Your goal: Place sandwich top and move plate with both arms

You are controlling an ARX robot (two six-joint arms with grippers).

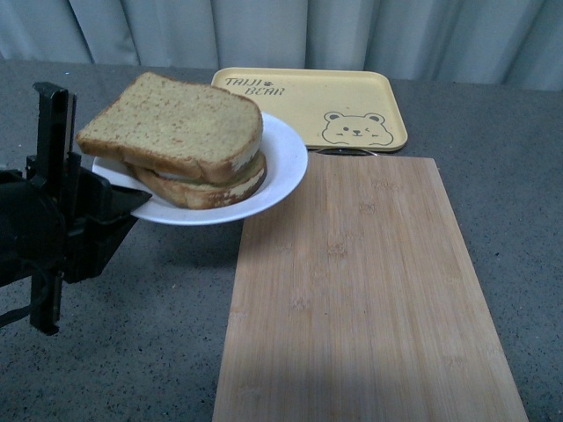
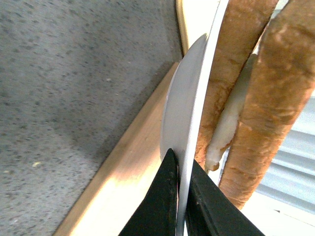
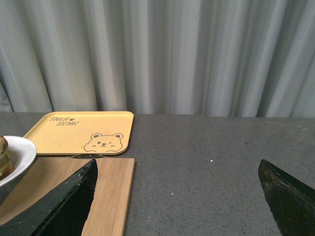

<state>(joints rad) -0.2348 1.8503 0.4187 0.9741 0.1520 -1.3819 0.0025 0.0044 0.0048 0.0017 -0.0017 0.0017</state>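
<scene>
Left gripper (image 1: 123, 200) clamped on plate (image 1: 286, 171) rim, plate raised beside board (image 1: 369, 290). Sandwich top (image 1: 176, 123) already stacked on it. Right gripper (image 3: 177, 169) spread wide, empty. Remaining, by my reckoning: setting plate down.

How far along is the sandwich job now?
Done: the plain brown bread slice lies on the lower slice. In hand: the left pincer clamps the rim of the round white plate, which seems lifted. Left: setting the plate down; the right pincer is open, away from it.
</scene>
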